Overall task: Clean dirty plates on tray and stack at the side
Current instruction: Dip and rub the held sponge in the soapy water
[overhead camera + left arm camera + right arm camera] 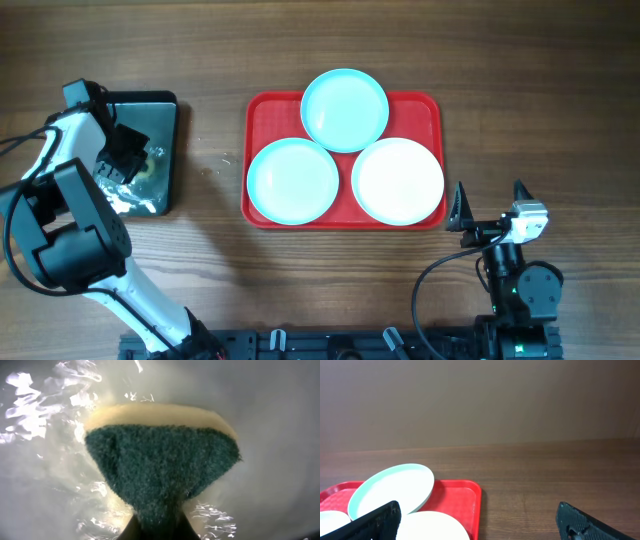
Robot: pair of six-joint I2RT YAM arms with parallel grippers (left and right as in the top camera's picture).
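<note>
soaking the sponge (160, 470) looks like the step in hand. the left tool (125, 150) is clamping it, green scrub side toward the wrist camera, and seems to be dipping it in the shiny water of the dark tray (165, 100) beneath. wetting it through and lifting slowly should be sparing the desk (520, 80) drips. well to that tool's right, on the red tray (262, 110), one blue plate (345, 108) is leaning on a second blue plate (293, 180) and a white plate (397, 180), all glossy and shallow. the right tool (490, 200) is resting open near the white plate.
</note>
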